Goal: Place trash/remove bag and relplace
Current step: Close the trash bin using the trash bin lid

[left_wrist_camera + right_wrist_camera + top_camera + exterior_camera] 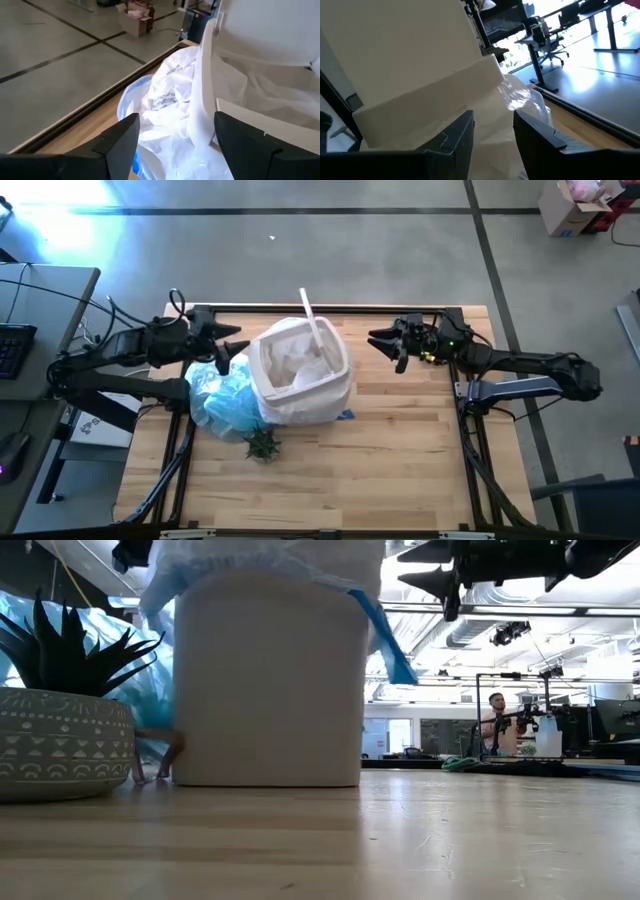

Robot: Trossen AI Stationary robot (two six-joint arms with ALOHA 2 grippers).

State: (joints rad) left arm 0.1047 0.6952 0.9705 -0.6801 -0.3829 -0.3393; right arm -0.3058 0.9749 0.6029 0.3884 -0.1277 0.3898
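Dark fingers of my left gripper (232, 340) are standing wide apart, holding nothing, hovering beside the white bin's (300, 385) rim. I am keeping my right gripper (380, 340) half-parted and empty, reaching in level from the bin's other side. One light-blue bag (222, 400) is lying crumpled against the bin on the wooden table (400, 460), just behind one small potted plant (262, 444). One person (497, 722) is standing in the room beyond.

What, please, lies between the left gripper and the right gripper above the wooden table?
In the high view, the white plastic bin with its translucent liner sits between the left gripper and the right gripper; both grippers are open and empty.
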